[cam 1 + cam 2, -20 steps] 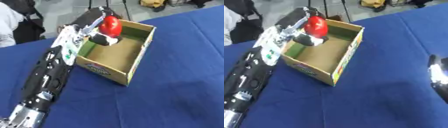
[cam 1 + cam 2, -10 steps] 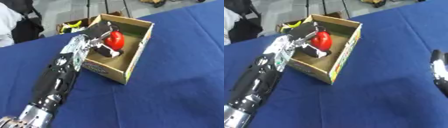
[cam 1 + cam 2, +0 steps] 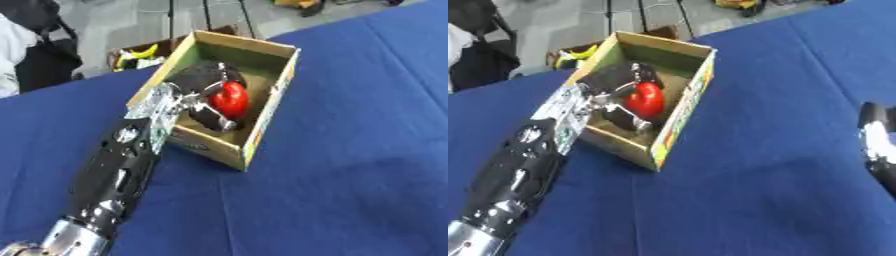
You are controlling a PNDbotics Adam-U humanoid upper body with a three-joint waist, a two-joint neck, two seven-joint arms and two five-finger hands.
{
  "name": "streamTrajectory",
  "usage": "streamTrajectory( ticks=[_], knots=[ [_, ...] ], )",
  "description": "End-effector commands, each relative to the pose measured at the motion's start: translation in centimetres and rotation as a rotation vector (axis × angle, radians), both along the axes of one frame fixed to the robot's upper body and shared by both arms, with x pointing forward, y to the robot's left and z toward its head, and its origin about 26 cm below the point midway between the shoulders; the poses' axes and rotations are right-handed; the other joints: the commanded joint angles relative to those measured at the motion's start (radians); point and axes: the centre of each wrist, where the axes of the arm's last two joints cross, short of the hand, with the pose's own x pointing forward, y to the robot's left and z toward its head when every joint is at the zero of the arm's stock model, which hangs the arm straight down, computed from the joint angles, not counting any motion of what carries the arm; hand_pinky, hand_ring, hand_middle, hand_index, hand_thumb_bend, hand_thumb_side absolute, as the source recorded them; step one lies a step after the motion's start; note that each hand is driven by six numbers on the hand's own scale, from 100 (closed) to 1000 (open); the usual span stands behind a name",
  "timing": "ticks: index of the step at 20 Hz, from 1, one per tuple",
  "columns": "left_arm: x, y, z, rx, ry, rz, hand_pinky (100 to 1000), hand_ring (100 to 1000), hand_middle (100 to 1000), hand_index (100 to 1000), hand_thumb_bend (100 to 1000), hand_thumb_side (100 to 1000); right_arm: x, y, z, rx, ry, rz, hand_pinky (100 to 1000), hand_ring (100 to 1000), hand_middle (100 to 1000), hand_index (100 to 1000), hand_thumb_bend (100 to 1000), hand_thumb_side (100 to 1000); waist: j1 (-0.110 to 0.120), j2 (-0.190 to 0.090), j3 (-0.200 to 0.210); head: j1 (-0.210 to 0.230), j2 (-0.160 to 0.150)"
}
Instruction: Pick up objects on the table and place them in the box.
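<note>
Fingers point(image 3: 219, 122) of left hand point(image 3: 197, 90) curled round red ball point(image 3: 230, 99), clamped on it, ball down inside box point(image 3: 273, 95) and low near the floor.

Left eye view: left arm comes in from 7 o'clock, crosses blue worktop point(image 3: 350, 175), wrist passes over box's near-left wall. Ball sits mid-box, slightly toward 3 o'clock wall. Dark fingers wrap above and below the ball; can't tell whether ball already rests on the box floor. Box open-topped, cardboard, green inside, skewed on the worktop with one corner pointing at 5 o'clock. No other loose objects seen on the worktop in this view.

Right eye view: same grasp, ball point(image 3: 644, 99) between curled fingers, wrist resting over or very close to the box rim; contact unclear. Right hand point(image 3: 877, 145) shows at 3 o'clock edge, well apart from box, only a dark and silver part visible, finger state cannot tell.

Risks, as judgement: wrist is tight against the near wall, so pulling out at an angle could drag or tip the light box. Opening the fingers inside a narrow box may knock the walls. If ball is not yet on the floor, release could let it bounce or roll, though walls should contain it.
</note>
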Motion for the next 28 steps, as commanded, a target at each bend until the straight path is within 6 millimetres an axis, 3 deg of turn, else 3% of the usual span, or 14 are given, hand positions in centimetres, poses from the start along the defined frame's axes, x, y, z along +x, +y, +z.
streamTrajectory(
  ticks=[1,3,5,9,10,11,17,20,23,24,26,27,28],
  knots=[
    [0.1,1.2,0.7,-0.015,0.002,-0.009,928,1000,928,1000,326,576,-0.4,-0.2,0.6,-0.012,-0.022,-0.01,599,487,407,529,300,422,-0.014,-0.025,0.0,-0.003,-0.014],
    [-0.1,1.5,1.4,-0.029,-0.035,-0.001,914,1000,927,1000,407,635,-0.4,-0.2,0.6,-0.011,-0.02,-0.012,599,487,407,529,300,422,-0.015,-0.026,0.001,-0.004,-0.013],
    [-0.3,1.6,1.9,-0.041,-0.071,0.005,911,1000,930,1000,432,653,-0.4,-0.2,0.5,-0.01,-0.017,-0.014,599,487,407,529,300,422,-0.017,-0.027,0.005,-0.006,-0.009],
    [-0.9,1.9,3.5,-0.095,-0.16,0.004,858,977,900,983,392,587,-0.4,-0.2,0.4,-0.008,-0.01,-0.016,599,487,407,529,301,422,-0.023,-0.031,0.011,-0.01,-0.004],
    [-1.1,2.0,4.0,-0.115,-0.18,0.003,834,961,890,975,332,603,-0.4,-0.3,0.4,-0.008,-0.008,-0.017,598,487,408,529,301,422,-0.024,-0.033,0.013,-0.011,-0.002],
    [-1.3,2.1,4.4,-0.134,-0.2,0.0,821,951,885,972,379,552,-0.4,-0.3,0.3,-0.007,-0.007,-0.019,598,487,408,529,301,423,-0.026,-0.035,0.016,-0.013,-0.001],
    [-3.4,3.0,7.3,-0.255,-0.285,0.012,705,877,840,945,308,497,-0.5,-0.4,0.1,0.004,-0.003,-0.029,597,487,409,529,297,427,-0.049,-0.048,0.045,-0.029,0.009],
    [-4.8,3.6,8.4,-0.342,-0.314,0.008,640,832,811,926,246,471,-0.5,-0.4,0.1,0.015,-0.005,-0.034,597,488,410,529,292,430,-0.066,-0.057,0.06,-0.04,0.016],
    [-6.6,4.2,8.7,-0.499,-0.316,-0.021,564,779,777,938,184,536,-0.4,-0.3,0.2,0.028,-0.014,-0.036,596,488,412,529,286,434,-0.087,-0.066,0.08,-0.052,0.026],
    [-7.4,4.5,8.9,-0.561,-0.325,-0.036,551,764,764,941,127,588,-0.4,-0.3,0.2,0.033,-0.017,-0.038,595,488,412,529,284,434,-0.094,-0.069,0.089,-0.057,0.029],
    [-9.3,5.5,9.4,-0.661,-0.377,-0.044,519,715,713,927,129,592,-0.4,-0.4,0.2,0.045,-0.022,-0.046,595,487,412,529,282,437,-0.109,-0.072,0.107,-0.066,0.033],
    [-10.4,5.9,9.6,-0.697,-0.423,-0.047,513,704,707,921,100,674,-0.4,-0.4,0.2,0.053,-0.025,-0.051,594,487,413,529,304,429,-0.118,-0.073,0.119,-0.072,0.034],
    [-11.4,6.2,9.7,-0.727,-0.466,-0.055,503,692,701,916,121,618,-0.4,-0.4,0.2,0.061,-0.029,-0.054,594,487,413,528,279,439,-0.125,-0.073,0.13,-0.078,0.035]
  ],
)
